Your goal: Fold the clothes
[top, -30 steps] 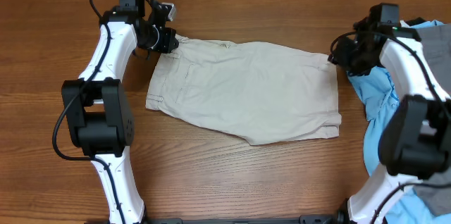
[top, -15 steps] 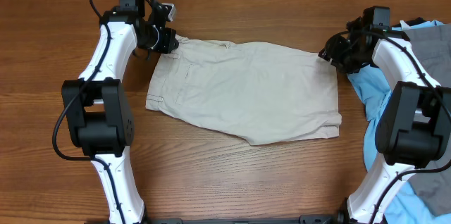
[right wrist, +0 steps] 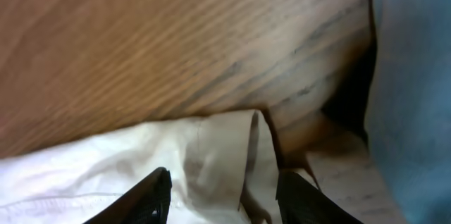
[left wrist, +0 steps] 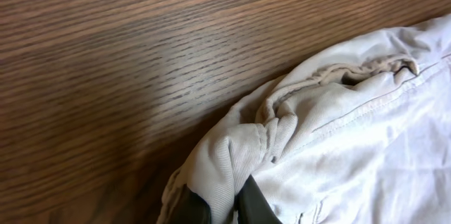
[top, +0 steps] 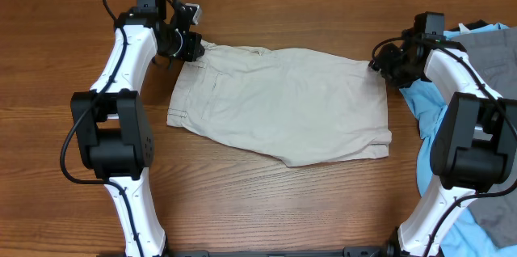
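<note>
Wood table (top: 266,208), shorts (top: 283,103) flat; left claw (left wrist: 222,210) pinches corner for lifting; right claw (right wrist: 220,182) apart over other corner.

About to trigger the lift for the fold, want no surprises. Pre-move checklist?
1. Left jaws shut on the far left corner of the light beige khaki cotton shorts: ok.
2. Right jaws clamped on the far right corner: not ok, open, straddling the hem.
3. Light blue T-shirt outside right jaws: ok, it lies beside them.
4. Shorts flat on the brown wooden table: ok.
5. Both cloth layers between right jaws: cannot tell.
</note>
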